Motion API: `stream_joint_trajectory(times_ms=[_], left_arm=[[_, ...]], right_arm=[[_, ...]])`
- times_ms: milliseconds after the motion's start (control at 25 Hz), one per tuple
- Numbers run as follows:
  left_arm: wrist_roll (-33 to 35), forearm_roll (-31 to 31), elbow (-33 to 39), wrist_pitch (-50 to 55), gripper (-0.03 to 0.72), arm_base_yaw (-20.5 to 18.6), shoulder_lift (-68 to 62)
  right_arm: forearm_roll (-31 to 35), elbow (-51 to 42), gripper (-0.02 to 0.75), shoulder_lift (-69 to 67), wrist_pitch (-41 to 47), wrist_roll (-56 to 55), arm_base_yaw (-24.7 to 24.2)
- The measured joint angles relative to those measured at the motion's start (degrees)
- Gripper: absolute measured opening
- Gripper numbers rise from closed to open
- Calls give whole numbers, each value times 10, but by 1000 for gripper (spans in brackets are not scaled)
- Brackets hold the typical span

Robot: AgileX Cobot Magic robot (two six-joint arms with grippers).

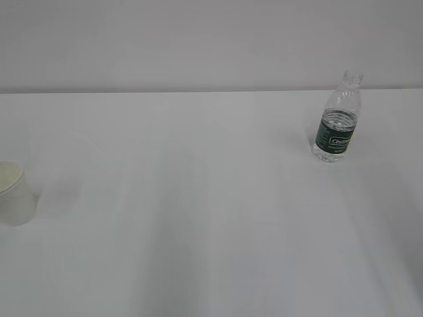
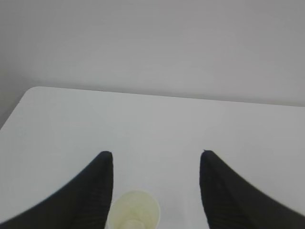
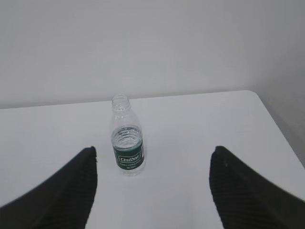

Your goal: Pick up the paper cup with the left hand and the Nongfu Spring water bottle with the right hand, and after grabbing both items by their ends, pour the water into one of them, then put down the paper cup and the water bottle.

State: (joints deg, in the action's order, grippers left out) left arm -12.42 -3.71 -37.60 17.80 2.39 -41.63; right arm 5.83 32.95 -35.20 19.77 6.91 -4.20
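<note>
The white paper cup (image 1: 14, 193) stands upright at the left edge of the exterior view. In the left wrist view the paper cup (image 2: 133, 210) sits low between the fingers, close to the left finger (image 2: 90, 191); my left gripper (image 2: 156, 153) is open and holds nothing. The Nongfu Spring water bottle (image 1: 338, 121), clear with a dark green label and no cap, stands upright at the back right. In the right wrist view the bottle (image 3: 127, 138) is ahead of my right gripper (image 3: 153, 149), nearer its left finger. That gripper is open and empty. Neither arm shows in the exterior view.
The white table (image 1: 211, 218) runs to a pale wall behind. Its far left corner (image 2: 33, 90) shows in the left wrist view, and its far right corner (image 3: 252, 93) in the right wrist view.
</note>
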Motion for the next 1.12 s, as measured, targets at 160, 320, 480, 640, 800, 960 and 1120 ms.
stream_joint_trajectory(times_ms=[160,320,480,640,800,960,1120], left_arm=[[-1,-7,17,-33,412,0,-1],[-1,-9,37,-60,412,0,-1],[-1,-9,68,-102,411,0,-1],[-1,-9,99,-166,410,0,-1],[-1,-6,125,-197,405,0,-1],[-1,-4,151,-221,403,0,-1],[-1,3,186,-267,399,0,-5]], right_arm=[[0,0,552,-26,-26,0,0],[4,0,552,-46,-52,0,0],[19,0,552,-64,-83,0,0],[31,-8,552,-85,-126,0,0],[36,-13,552,-106,-136,0,0],[36,-19,552,-118,-161,0,16],[38,-42,552,-153,-206,0,78]])
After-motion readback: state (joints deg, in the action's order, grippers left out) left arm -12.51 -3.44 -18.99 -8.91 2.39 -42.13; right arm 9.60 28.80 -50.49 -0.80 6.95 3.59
